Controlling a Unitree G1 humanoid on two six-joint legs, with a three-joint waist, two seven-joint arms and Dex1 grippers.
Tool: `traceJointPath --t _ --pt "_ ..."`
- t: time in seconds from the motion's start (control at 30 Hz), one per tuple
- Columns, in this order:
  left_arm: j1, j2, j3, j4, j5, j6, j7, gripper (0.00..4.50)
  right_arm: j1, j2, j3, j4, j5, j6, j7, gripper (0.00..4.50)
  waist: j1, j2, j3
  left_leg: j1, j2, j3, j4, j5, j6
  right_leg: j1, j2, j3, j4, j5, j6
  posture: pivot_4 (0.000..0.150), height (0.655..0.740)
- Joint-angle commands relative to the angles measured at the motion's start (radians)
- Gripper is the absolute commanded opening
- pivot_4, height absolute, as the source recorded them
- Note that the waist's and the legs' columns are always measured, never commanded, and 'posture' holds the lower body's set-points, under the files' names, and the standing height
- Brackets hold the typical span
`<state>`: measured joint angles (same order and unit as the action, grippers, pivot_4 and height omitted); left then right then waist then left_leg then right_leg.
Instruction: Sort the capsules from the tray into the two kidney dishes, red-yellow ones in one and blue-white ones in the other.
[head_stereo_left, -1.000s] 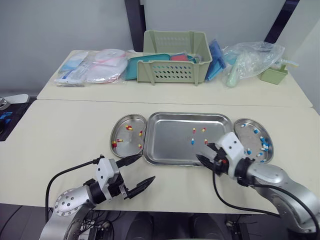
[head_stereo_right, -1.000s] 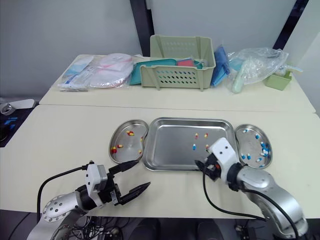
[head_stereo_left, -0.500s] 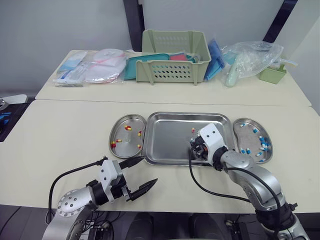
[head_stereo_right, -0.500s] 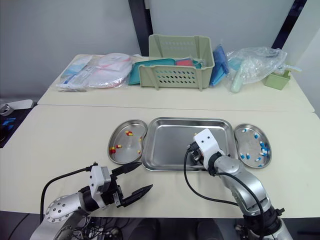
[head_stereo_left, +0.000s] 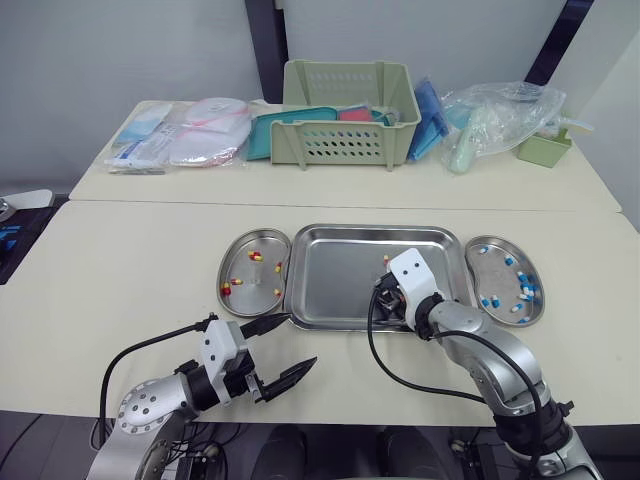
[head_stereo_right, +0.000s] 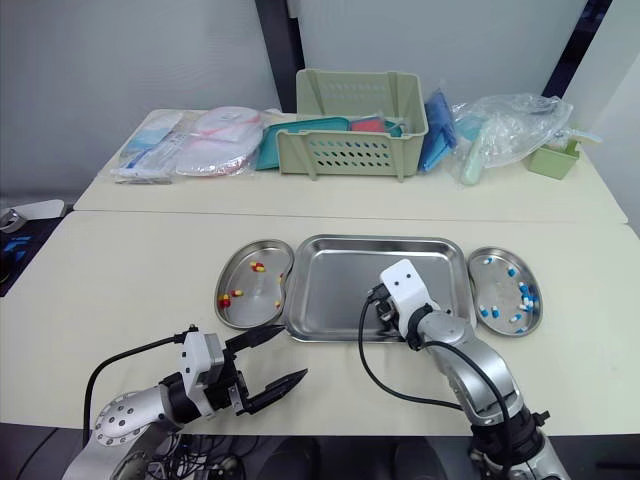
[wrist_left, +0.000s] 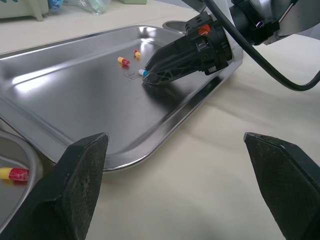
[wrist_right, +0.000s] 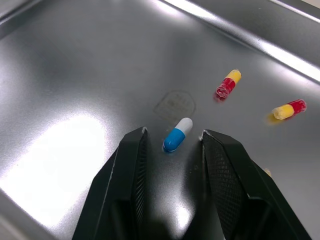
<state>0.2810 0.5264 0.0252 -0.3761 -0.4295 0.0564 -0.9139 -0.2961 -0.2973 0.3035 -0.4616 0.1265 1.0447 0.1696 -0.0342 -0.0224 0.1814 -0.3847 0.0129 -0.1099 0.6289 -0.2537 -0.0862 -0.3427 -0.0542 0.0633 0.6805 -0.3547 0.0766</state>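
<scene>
While our open right hand (wrist_right: 173, 133) straddles a blue-white capsule (wrist_right: 178, 134), we are mid-pick. Next we should pinch gently.

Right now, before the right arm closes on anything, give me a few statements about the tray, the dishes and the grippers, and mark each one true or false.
1. The right gripper has its fingers open on either side of a blue-white capsule lying in the tray. True.
2. The left gripper is shut on a capsule. False: it is open and holds nothing, over the table in front of the tray.
3. The left dish holds red-yellow capsules. True.
4. The tray holds only blue-white capsules. False: at least two red-yellow ones lie close to the blue-white capsule.
</scene>
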Motion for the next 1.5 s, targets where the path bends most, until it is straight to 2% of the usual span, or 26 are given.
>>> traceJointPath --t 0.03,0.1,0.4,0.6,0.77,0.93,1.0,1.2,1.5 --pt "0.005 -0.002 -0.011 -0.023 0.002 -0.012 0.002 4.5 -0.013 0.005 0.009 0.02 -0.019 -0.009 0.004 1.93 0.0 0.0 0.0 0.0 0.0 0.0 0.0 0.0 0.0 0.0 0.0 0.0 0.0 0.0 0.0 0.15 0.74" --pt "0.01 -0.003 -0.012 -0.017 0.002 -0.018 0.0 4.5 -0.008 0.013 0.0 0.033 -0.016 0.0 0.009 1.93 -0.001 0.0 0.0 0.0 0.0 0.0 0.0 0.0 0.0 0.0 0.0 0.0 0.0 0.0 0.0 0.15 0.74" --pt "0.01 -0.004 -0.016 -0.003 0.008 -0.027 -0.005 4.5 0.002 -0.008 0.01 0.019 -0.025 -0.015 0.05 0.01 -0.001 0.0 0.0 0.0 0.0 0.0 0.0 0.0 0.0 0.0 0.0 0.0 0.0 0.0 0.0 0.15 0.74" --pt "0.0 -0.004 -0.015 0.006 -0.002 -0.027 -0.012 4.5 0.016 -0.06 0.033 -0.013 -0.039 -0.117 0.104 0.01 0.0 0.0 0.0 0.0 0.0 0.0 0.0 0.0 0.0 0.0 0.0 0.0 0.0 0.0 0.0 0.15 0.74" --pt "-0.02 -0.007 -0.014 0.006 -0.049 -0.067 -0.085 4.5 0.044 -0.099 -0.035 -0.146 0.021 -0.139 0.177 0.01 0.0 0.001 0.0 -0.001 0.0 0.0 0.0 0.0 0.0 0.0 0.0 0.0 0.0 0.0 0.0 0.15 0.74" --pt "-0.031 0.008 -0.021 0.01 -0.093 -0.097 -0.178 4.5 0.123 -0.179 -0.183 -0.285 0.098 -0.111 0.252 0.01 0.003 0.001 0.0 -0.001 0.0 0.0 0.0 0.0 0.0 0.0 0.0 -0.001 -0.001 0.0 0.0 0.15 0.74" --pt "-0.039 0.007 -0.026 0.012 -0.112 -0.109 -0.216 4.5 0.172 -0.203 -0.302 -0.324 0.145 -0.089 0.279 0.01 0.002 0.001 0.0 -0.001 0.0 0.0 0.0 0.0 0.0 0.0 0.0 -0.001 -0.001 0.0 0.0 0.15 0.74" --pt "-0.08 -0.012 -0.047 0.009 -0.145 -0.115 -0.27 4.5 0.287 -0.273 -0.574 -0.313 0.192 -0.047 0.299 0.01 0.003 0.001 0.0 -0.001 0.0 0.0 0.0 0.0 0.0 0.001 0.0 0.0 -0.001 0.0 0.0 0.15 0.74" --pt "-0.128 -0.023 -0.072 -0.002 -0.148 -0.099 -0.259 4.5 0.353 -0.263 -0.671 -0.221 0.169 -0.053 0.239 0.01 0.0 0.001 0.0 -0.001 0.0 0.001 0.0 0.0 0.0 0.001 0.0 0.001 0.0 0.0 0.0 0.15 0.74"
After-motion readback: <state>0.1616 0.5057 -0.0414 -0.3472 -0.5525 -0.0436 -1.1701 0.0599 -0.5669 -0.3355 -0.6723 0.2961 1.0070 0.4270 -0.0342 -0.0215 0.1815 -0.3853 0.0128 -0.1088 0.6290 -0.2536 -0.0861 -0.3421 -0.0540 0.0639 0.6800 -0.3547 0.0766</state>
